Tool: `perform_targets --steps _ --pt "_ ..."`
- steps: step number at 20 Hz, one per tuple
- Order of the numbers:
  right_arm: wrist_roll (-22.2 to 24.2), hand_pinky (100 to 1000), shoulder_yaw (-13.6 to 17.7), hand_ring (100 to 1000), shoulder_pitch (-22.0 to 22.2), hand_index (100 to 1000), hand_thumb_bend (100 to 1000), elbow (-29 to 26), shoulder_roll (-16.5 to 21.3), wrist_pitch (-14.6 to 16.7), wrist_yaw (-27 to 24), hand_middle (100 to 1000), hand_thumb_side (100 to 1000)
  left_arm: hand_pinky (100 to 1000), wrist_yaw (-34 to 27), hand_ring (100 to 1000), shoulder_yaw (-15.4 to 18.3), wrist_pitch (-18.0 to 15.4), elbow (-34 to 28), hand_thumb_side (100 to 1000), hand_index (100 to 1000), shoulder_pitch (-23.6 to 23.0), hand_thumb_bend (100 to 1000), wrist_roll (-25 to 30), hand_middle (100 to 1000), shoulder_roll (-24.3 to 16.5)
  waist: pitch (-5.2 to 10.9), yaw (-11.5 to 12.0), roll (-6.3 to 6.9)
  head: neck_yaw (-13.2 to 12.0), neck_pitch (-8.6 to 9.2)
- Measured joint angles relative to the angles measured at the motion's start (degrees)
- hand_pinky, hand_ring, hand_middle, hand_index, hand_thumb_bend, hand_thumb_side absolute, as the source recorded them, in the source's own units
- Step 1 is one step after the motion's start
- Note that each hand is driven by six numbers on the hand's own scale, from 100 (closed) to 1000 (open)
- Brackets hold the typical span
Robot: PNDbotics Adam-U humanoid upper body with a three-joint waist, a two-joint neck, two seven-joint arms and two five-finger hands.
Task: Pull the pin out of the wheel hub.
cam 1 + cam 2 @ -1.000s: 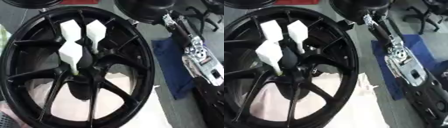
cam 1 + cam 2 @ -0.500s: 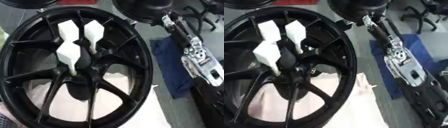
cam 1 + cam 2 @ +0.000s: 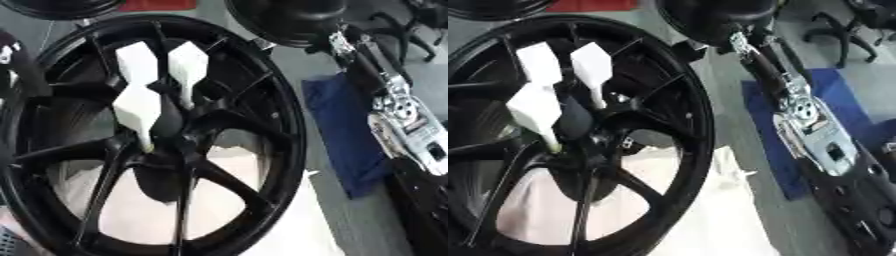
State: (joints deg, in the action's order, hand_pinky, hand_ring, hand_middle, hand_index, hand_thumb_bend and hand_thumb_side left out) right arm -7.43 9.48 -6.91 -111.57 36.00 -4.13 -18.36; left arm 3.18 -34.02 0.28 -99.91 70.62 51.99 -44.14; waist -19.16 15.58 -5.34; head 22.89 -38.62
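White pins [image 3: 138, 107] sit mid-left in my wheel [image 3: 280, 130]; next comes reaching; my hand's state I cannot tell.

Wheel hub [image 3: 166, 150] centre crowded: three white fingers [image 3: 137, 107] occupy space above it. Black spokes [image 3: 232, 182] radiate outward, dividing access into wedge-shaped gaps. Lower gaps open onto white cloth [image 3: 131, 215]. Right of rim [image 3: 293, 125]: grey floor strip, blue mat [image 3: 346, 130], silver-black arm [image 3: 811, 125].

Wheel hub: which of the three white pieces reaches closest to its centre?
The lower-left white piece; its narrow tip ends beside the wheel hub centre, while the other two sit side by side above.
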Motion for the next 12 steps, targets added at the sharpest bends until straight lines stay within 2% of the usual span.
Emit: perform_targets --steps 7,12 --pt "0.39 953 -0.25 690 -0.86 739 100 0.31 -0.12 0.04 -0.56 630 641 752 0.48 638 0.13 1.17 1.76 724 828 1.08 446 0.01 687 2.6 0.0 -0.97 0.27 -1.36 0.01" --pt "0.88 954 -0.69 689 -1.98 739 100 0.34 -0.51 -0.14 -0.99 630 645 756 1.44 664 0.06 2.52 2.55 715 842 1.31 449 -0.35 716 4.4 -0.38 -1.87 0.41 -2.13 0.18"
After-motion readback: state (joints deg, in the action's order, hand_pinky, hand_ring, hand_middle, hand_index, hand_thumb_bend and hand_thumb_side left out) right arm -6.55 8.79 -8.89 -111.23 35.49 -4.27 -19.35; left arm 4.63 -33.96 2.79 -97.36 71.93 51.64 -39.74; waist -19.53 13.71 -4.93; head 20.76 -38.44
